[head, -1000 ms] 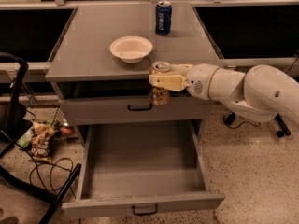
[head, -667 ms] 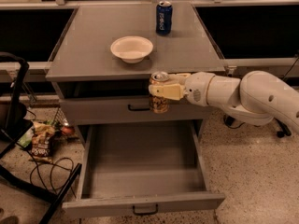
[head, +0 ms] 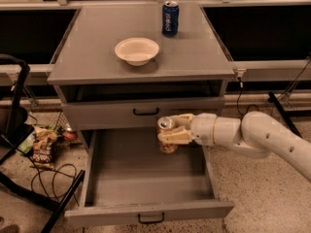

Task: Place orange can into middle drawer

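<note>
Hanging can: the orange can (head: 168, 147) stands upright in the air over the back right part of the open middle drawer (head: 146, 178), just under the front of the drawer above; a small cylinder with mottled orange-brown and gold print and a shiny silver top. No writing on it can be read.
Gripper: the gripper (head: 169, 130) is clamped across the can's middle, its pale cream fingers (head: 174, 136) pressed to the can's sides.
Arm: smooth white rounded shells (head: 252, 135) reaching in from the right.
Middle drawer: pulled fully out; flat matte grey metal, deep box shape, small black handle (head: 150, 219) on its front.
Upper drawer: (head: 112, 114) closed, same grey metal, black handle.
Cabinet top: (head: 92, 62) flat grey sheet.
Bowl: (head: 137, 50) round, shallow, off-white, on the cabinet top.
Blue can: (head: 170, 18) upright at the back of the top, marked Pepsi.
Floor: speckled stone (head: 252, 198); at left a crinkled snack bag (head: 43, 147) and black cables (head: 48, 176).
</note>
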Robot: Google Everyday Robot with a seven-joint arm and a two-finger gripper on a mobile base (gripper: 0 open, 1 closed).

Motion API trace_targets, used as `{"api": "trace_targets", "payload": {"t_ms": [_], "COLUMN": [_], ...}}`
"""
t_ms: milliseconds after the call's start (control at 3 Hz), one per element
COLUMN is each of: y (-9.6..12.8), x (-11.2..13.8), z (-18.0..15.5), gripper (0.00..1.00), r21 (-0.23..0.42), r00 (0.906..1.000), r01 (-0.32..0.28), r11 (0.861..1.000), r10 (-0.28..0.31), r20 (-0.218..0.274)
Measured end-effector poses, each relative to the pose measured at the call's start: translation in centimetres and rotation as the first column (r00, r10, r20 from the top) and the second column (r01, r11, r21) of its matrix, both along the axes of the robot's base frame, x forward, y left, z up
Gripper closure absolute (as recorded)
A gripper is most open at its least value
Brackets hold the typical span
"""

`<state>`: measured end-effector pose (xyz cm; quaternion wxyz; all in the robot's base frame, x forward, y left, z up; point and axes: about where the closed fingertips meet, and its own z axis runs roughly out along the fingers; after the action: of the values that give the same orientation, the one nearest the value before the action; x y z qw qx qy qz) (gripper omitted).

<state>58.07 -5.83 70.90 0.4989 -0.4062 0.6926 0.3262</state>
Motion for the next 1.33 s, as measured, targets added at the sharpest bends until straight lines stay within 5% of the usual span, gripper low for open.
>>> {"api": "trace_targets", "payload": {"t_ms": [333, 667, 1333], "y": [0.0, 0.5, 4.6], "x": [-0.7, -0.6, -0.6], "z": [-4.7, -5.6, -12.2], "gripper": [1.0, 1.0, 1.0], "r21": [-0.012, -0.011, -0.014], "r00": [0.9983, 0.9977, 0.9861], "r01": [-0.051, -0.062, -0.161], "r11": [0.999, 0.998, 0.987], "r10": [0.051, 0.062, 0.161], "r20": [0.028, 0.028, 0.04]}}
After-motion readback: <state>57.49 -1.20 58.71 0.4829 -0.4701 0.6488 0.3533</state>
